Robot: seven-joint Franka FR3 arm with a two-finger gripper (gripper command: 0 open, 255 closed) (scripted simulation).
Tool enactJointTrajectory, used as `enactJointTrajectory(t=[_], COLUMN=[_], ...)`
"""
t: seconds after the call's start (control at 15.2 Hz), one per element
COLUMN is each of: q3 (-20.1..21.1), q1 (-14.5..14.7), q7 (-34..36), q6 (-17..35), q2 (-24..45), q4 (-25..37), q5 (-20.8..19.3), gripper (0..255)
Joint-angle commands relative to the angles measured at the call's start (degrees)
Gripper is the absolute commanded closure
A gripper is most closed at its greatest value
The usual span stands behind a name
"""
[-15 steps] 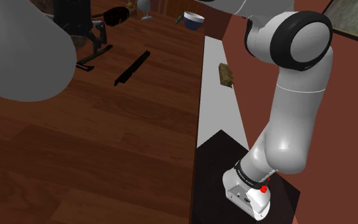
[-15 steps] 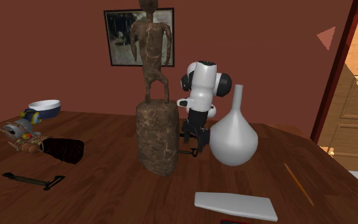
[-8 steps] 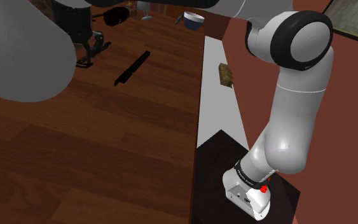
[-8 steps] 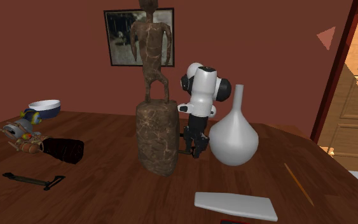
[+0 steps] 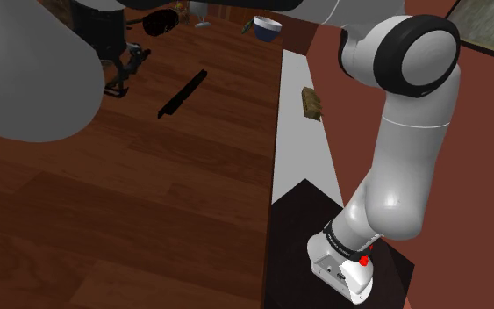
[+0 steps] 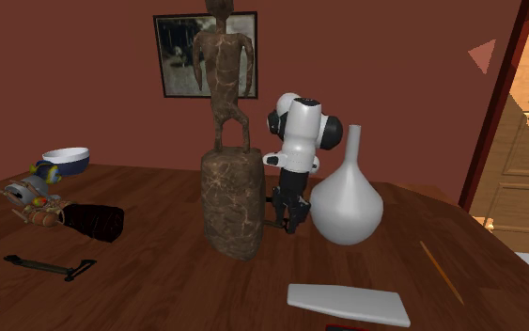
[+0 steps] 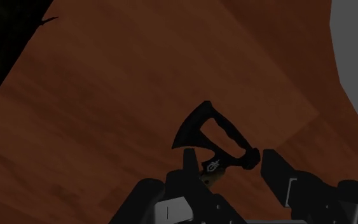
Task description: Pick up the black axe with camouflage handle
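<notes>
The gripper point(image 7: 227, 159) is clenched on the axe point(image 7: 199, 130). Its fingers press the black head from both sides, down at the table point(image 6: 159, 291) and just beside the vase point(image 6: 345, 202). The statue point(image 6: 229, 202) stands on the far side of the hand from the vase, so the gripper sits in the narrow gap between the two. A knife point(image 5: 183, 94) lies well apart, beyond the axe from the vase. A box point(image 6: 93, 223) and a bowl point(image 6: 65, 158) are well apart from the vase, past the statue. A slab point(image 6: 347, 304) lies near the vase, with bare wood between them. The table's edge runs well apart from the vase, by the stand point(image 5: 302, 255).
</notes>
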Motion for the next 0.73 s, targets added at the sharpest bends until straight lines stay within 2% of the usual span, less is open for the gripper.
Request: enactJointTrajectory(t=[0.0, 0.66], q3=[0.0, 0.0], q1=[0.0, 2.3], q7=[-0.3, -1.5], q6=[-0.9, -9.8], q2=[0.1, 2.5], q4=[0.2, 11.6], q5=[0.2, -0.7], gripper=[255, 255])
